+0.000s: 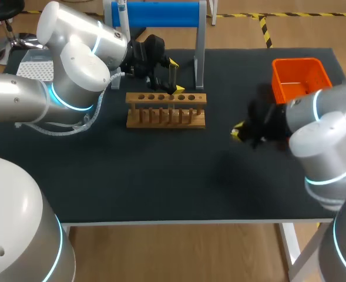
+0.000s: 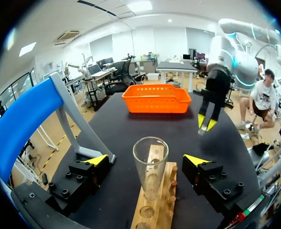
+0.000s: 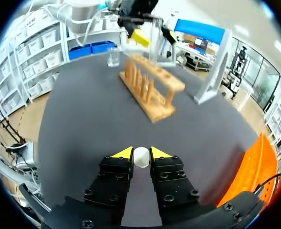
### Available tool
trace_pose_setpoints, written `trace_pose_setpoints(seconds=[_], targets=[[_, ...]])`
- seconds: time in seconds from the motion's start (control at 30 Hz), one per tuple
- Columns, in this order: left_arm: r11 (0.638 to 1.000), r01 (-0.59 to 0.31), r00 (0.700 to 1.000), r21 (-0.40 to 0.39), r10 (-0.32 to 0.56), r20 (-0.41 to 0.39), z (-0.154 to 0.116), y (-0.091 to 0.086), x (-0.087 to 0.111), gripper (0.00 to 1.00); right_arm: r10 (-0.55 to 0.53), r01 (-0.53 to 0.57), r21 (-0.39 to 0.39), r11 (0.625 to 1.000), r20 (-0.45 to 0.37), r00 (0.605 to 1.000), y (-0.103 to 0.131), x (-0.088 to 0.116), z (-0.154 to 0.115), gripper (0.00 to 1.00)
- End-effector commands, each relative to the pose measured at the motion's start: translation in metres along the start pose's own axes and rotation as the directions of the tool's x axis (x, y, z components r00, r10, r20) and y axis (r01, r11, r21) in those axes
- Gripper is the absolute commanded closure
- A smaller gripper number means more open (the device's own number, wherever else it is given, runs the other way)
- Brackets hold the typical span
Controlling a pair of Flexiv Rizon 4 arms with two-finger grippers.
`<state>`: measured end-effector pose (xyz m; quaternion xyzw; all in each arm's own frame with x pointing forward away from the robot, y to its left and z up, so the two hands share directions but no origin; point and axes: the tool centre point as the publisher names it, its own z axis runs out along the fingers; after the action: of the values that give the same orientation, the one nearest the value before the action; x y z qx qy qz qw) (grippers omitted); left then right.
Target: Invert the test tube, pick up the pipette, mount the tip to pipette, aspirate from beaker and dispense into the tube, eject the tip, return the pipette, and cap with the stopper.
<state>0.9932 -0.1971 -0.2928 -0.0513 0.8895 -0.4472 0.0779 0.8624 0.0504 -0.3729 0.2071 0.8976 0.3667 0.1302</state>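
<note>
A clear test tube (image 2: pixel 150 167) stands upright, mouth up, in the wooden rack (image 1: pixel 165 110). My left gripper (image 2: pixel 146 160) is open around it, a yellow-tipped finger (image 2: pixel 96 160) well off on each side and neither touching the glass. In the head view that gripper (image 1: pixel 175 75) hangs over the rack's back row. My right gripper (image 3: pixel 141 153) is shut on a small white stopper (image 3: pixel 140 157), low over the dark table right of the rack (image 3: pixel 152 90). The head view shows the right gripper (image 1: pixel 238 133) near the orange bin (image 1: pixel 299 79); the stopper is between its yellow fingertips.
A blue-topped stand (image 1: pixel 161 14) rises behind the rack. A small glass beaker (image 3: pixel 113 57) sits beyond the rack's far end. A white perforated box (image 1: pixel 34 67) lies at the far left, under my left arm. The orange bin (image 2: pixel 155 98) occupies the back right corner.
</note>
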Motion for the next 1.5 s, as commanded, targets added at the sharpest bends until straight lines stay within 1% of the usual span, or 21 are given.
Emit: trace_pose_setpoints(seconds=[0.03, 1.03, 1.17, 1.3, 1.4, 1.47, 1.5], targets=[[1.0, 0.002, 1.0, -0.003, -0.002, -0.002, 0.001, 0.0, -0.001, 0.0, -0.02, 0.022, 0.018, 1.0, -0.076, 0.997, 0.034, -0.006, -0.045, 1.0], [1.0, 0.002, 1.0, -0.003, -0.002, -0.002, 0.001, 0.0, -0.001, 0.0, -0.02, 0.022, 0.018, 1.0, -0.076, 0.997, 0.034, -0.006, -0.045, 1.0], [1.0, 0.002, 1.0, -0.003, -0.002, -0.002, 0.001, 0.0, -0.001, 0.0, -0.029, 0.028, -0.005, 1.0, -0.065, 0.997, 0.066, -0.024, -0.034, 1.0], [1.0, 0.002, 1.0, -0.003, -0.002, -0.002, 0.001, 0.0, -0.001, 0.0, -0.041, 0.04, -0.022, 0.999, -0.054, 0.998, 0.105, -0.043, -0.021, 1.0], [1.0, 0.002, 1.0, -0.003, -0.002, -0.002, 0.001, 0.0, -0.001, 0.0, -0.064, 0.064, -0.003, 0.998, -0.06, 0.996, 0.129, -0.054, -0.015, 1.0], [1.0, 0.002, 1.0, -0.003, -0.002, -0.002, 0.001, 0.0, -0.001, 0.0, -0.066, 0.066, -0.008, 0.998, -0.05, 0.997, 0.145, -0.065, -0.01, 1.0], [1.0, 0.002, 1.0, -0.003, -0.002, -0.002, 0.001, 0.0, -0.001, 0.0, -0.066, 0.066, -0.008, 0.998, -0.062, 0.996, 0.151, -0.068, -0.008, 1.0]])
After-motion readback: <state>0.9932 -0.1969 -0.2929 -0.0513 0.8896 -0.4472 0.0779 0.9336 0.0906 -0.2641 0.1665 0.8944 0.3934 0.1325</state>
